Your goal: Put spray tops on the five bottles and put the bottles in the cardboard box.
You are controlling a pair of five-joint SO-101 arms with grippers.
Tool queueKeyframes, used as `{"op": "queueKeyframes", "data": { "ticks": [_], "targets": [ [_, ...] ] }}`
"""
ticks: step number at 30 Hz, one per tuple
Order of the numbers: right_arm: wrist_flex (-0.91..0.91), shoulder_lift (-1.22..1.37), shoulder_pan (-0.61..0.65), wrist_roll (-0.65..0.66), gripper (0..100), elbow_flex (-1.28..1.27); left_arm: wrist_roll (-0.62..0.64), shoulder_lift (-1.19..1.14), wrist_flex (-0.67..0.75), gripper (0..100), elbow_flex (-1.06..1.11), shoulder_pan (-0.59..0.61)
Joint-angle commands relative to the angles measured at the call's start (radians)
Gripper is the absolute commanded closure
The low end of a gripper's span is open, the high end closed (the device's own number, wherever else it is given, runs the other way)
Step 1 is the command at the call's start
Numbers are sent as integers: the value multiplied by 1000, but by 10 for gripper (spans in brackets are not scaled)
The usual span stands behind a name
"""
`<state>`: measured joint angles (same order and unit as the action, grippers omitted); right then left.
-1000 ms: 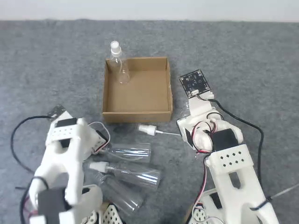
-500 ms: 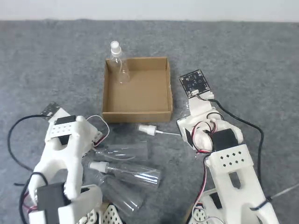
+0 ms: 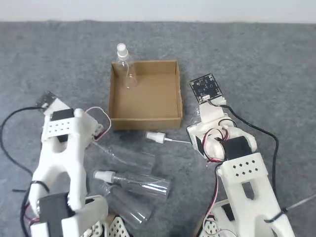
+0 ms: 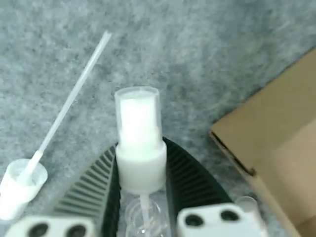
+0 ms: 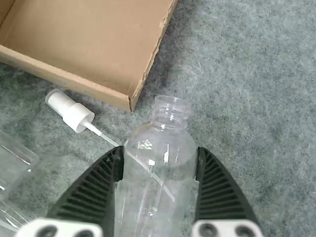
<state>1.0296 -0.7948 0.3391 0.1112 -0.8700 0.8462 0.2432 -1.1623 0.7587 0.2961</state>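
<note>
My left gripper (image 4: 140, 149) is shut on the neck of a clear bottle (image 3: 126, 154) fitted with a white spray top (image 4: 139, 143). It holds this bottle at a slant just left of the near-left corner of the cardboard box (image 3: 118, 121). Close to the box's near-right corner, my right gripper (image 5: 158, 153) is shut on an uncapped clear bottle (image 5: 157, 168). A loose spray top (image 3: 155, 137) with its long tube lies on the carpet before the box's front wall. One capped bottle (image 3: 126, 69) leans in the box's far-left corner.
A capped bottle (image 3: 133, 181) and an uncapped bottle (image 3: 126, 207) lie on the grey carpet between the arms, near the front edge. The right arm (image 3: 237, 163) stands to the right of the box, and open carpet stretches around the box's far side.
The left arm has moved forward and slightly to the left, away from the lying bottles. It has dragged its capped bottle along, so the bottle now slants toward the box's near-left corner. The right arm has stayed still.
</note>
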Motion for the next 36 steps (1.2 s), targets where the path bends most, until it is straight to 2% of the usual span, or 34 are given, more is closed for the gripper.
{"op": "queueKeyframes", "data": {
  "ticks": [1, 5, 15, 28, 36],
  "targets": [
    [-16, -24, -16, -2, 939, 3, 11, 3, -49, 990, -97, 8],
    [-16, -24, -16, -2, 939, 3, 9, 55, -98, 990, -130, 8],
    [-18, -24, -16, -2, 939, 3, 6, 434, -100, 990, -54, 5],
    [-16, -24, -16, -2, 939, 2, -83, 643, -106, 990, -51, 8],
    [-21, -35, -12, 20, 939, -11, -80, 868, -32, 989, -15, 8]
  ]
}}
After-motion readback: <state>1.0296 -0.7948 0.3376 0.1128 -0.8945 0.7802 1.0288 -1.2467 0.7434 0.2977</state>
